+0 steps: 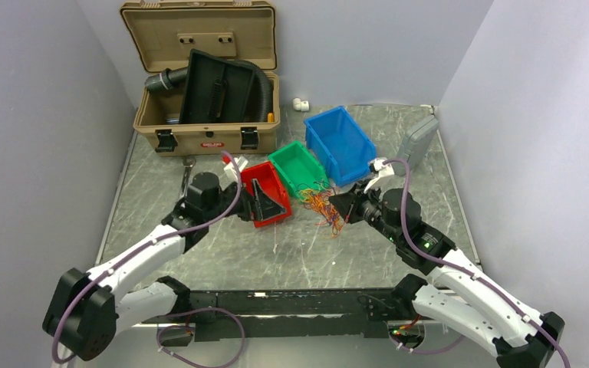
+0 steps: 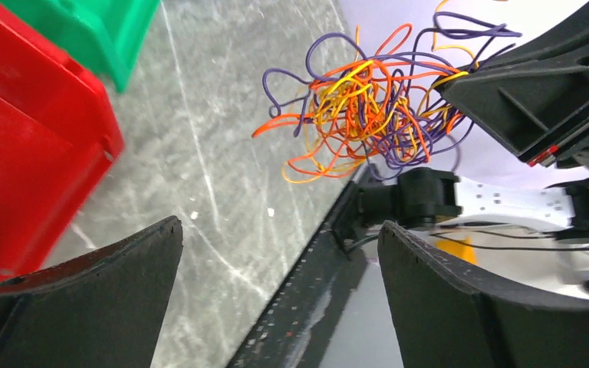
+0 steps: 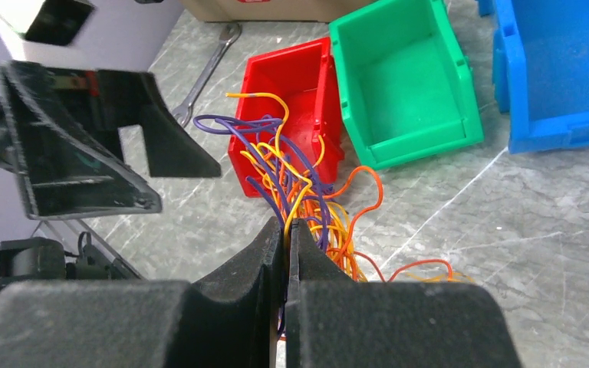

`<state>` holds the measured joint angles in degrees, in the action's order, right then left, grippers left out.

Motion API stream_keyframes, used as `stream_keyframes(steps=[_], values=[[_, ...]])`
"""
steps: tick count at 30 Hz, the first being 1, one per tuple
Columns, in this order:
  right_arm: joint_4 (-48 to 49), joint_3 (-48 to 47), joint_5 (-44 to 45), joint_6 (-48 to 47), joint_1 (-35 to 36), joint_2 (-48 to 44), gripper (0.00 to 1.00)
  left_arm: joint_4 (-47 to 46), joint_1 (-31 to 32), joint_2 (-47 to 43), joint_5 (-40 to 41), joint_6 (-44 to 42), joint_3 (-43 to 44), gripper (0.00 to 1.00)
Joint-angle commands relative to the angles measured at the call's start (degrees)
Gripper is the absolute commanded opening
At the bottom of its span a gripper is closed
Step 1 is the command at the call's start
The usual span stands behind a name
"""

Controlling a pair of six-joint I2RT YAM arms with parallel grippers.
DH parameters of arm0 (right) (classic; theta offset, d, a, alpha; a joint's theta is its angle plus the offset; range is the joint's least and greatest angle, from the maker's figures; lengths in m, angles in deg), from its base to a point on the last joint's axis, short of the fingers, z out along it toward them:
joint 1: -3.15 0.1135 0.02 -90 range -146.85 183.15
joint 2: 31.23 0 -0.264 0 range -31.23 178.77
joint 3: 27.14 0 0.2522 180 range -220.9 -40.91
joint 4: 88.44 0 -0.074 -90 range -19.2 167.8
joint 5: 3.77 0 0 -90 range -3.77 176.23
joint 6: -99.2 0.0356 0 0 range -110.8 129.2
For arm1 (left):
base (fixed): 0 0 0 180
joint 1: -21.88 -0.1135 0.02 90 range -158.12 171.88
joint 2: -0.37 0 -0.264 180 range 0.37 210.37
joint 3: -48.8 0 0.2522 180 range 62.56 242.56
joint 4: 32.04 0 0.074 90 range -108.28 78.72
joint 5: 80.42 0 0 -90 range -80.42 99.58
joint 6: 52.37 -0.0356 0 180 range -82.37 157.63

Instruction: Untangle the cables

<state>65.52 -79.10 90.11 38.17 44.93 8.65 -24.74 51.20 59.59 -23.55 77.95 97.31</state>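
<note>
**While One Pincer Holds the Knot, the Other Should Take a Single Strand**

Since the right gripper (image 3: 285,230) is clenched on a bunch of strands at the near end of the tangle of hair-thin orange, yellow and purple wires (image 2: 368,115), the knot has an anchor. The next move falls to the left gripper (image 2: 280,226), whose jaws stand spread wide with nothing between them.

Seen from above, the tangle sits at about 6 o'clock of the green plastic bin (image 3: 399,84). The red plastic bin (image 3: 295,84) is at its 9 o'clock, and the left gripper is by that bin, apart from the wires. The whole bundle looks lifted, and a few orange loops dangle above the grey marbled tabletop (image 3: 506,230).

To do this well, I would bring the open jaws toward 3 o'clock and aim for one loop that stands proud of the mass. The purple arc at the outer edge looks a fair candidate — better than biting into the dense middle. Close on that strand alone, then draw it slowly toward 9 o'clock while the right side holds firm. Wires this thin will likely slip or drag neighbours along, so pull gently and watch for snags.
</note>
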Motion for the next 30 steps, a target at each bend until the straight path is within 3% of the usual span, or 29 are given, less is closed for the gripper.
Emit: stream_keyframes(steps=[1,6,10,17,23,27,30], values=[[7.88,0.64,-2.4,1.81,0.13,-0.48,0.0,-25.79,3.44,3.06,-0.16,17.12,-4.26,0.99],[10.3,1.48,-3.5,2.84,0.15,0.3,0.0,-26.55,8.5,8.44,2.62,17.46,-0.53,0.95],[11.91,2.46,-5.83,3.89,0.15,0.06,0.0,-33.96,9.65,12.49,4.31,21.77,-1.02,0.89],[14.53,3.31,-8.72,4.12,0.14,0.07,0.0,-33.81,9.8,19.95,9.91,23.67,1.02,0.61],[12.51,4.12,-7.4,3.99,0.14,-2.81,0.0,-41.84,9.82,23.69,11.3,24.92,1.2,0.59],[11.75,4.69,-6.73,3.82,0.15,-4.18,0.0,-41.87,9.81,24.71,11.03,24.96,3.04,0.53],[11.06,4.71,-7.23,3.89,0.08,-3.6,0.0,-41.96,9.8,25.25,10.4,24.76,4.36,0.54]])
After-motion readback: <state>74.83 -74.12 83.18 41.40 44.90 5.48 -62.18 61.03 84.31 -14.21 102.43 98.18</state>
